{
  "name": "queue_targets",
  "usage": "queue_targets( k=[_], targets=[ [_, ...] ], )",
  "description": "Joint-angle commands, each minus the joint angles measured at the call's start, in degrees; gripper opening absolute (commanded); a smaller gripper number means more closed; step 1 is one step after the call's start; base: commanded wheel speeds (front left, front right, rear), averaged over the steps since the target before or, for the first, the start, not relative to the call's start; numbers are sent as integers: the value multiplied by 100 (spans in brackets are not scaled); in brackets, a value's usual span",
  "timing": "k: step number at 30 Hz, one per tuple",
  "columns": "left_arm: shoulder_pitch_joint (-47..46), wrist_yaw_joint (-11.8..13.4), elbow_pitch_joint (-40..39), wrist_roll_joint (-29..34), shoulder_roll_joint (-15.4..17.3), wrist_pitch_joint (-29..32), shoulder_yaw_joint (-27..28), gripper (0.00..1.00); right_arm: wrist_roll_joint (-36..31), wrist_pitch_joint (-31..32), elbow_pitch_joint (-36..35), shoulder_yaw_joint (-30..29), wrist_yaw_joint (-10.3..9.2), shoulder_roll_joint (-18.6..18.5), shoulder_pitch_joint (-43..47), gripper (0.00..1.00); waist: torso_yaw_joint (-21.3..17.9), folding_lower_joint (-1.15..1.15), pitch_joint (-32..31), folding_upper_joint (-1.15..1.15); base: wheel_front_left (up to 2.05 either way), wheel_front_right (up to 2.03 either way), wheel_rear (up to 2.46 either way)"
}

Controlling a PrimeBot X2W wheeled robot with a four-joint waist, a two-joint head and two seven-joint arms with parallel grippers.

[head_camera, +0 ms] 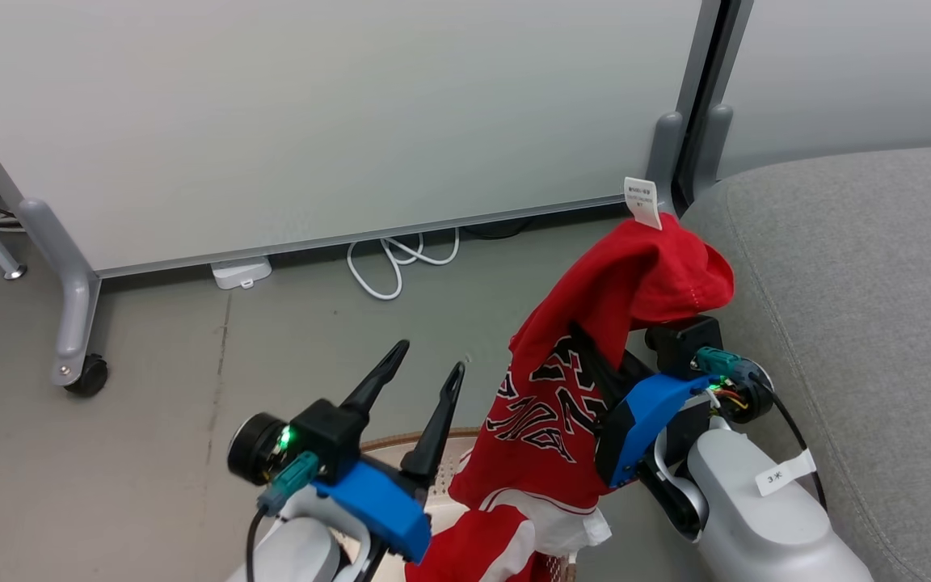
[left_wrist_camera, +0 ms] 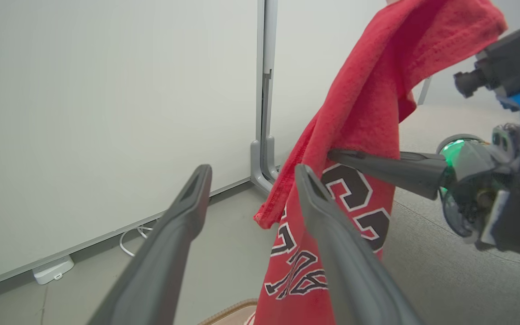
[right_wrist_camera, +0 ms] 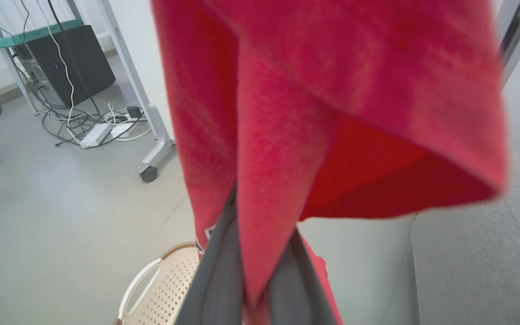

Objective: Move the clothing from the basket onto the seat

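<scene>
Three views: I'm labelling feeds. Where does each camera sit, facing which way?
Head view: from the head, down at jersey and seat; left gripper and right gripper show.
Left wrist view: along its open fingers toward the white panel; right gripper crosses.
Right wrist view: along fingers shut on jersey, basket below.
All share the jersey.

The left gripper gapes empty beside the red jersey hanging from the right gripper.

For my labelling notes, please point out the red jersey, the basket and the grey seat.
red jersey (head_camera: 542, 408), head view, on its black-and-white lettering.
basket (right_wrist_camera: 169, 283), right wrist view, on its perforated wall.
grey seat (head_camera: 878, 283), head view, on its bare top fabric.
</scene>
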Motion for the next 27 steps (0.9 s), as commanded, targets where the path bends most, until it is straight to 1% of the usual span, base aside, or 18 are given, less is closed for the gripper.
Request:
queue_targets(
  k=[1, 9, 17, 23, 27],
  targets=[
    [90, -40, -51, 64, 34, -27, 73, 100, -8, 7, -44, -21, 3, -30, 24, 0, 3, 0, 3, 0, 0, 0, 0],
    [936, -275, -432, 622, -70, -27, 947, 100, -88, 73, -206, -145, 3, -42, 108, 0, -4, 0, 28, 0, 0, 0, 0],
    [1190, -443, -415, 969, -253, -27, 1369, 100, -157, 138, -327, -293, 3, -55, 204, 0, -51, 0, 39, 0, 0, 0, 0],
    [1217, -502, -425, 1153, -334, -28, 1474, 100, -204, 161, -422, -367, 3, -45, 240, 0, -311, 0, 53, 0, 0, 0, 0],
    [1220, -528, -453, 1221, -366, -28, 1529, 100, -250, 193, -517, -426, 3, -61, 244, 0, -637, 0, 102, 0, 0, 0, 0]
  ],
)
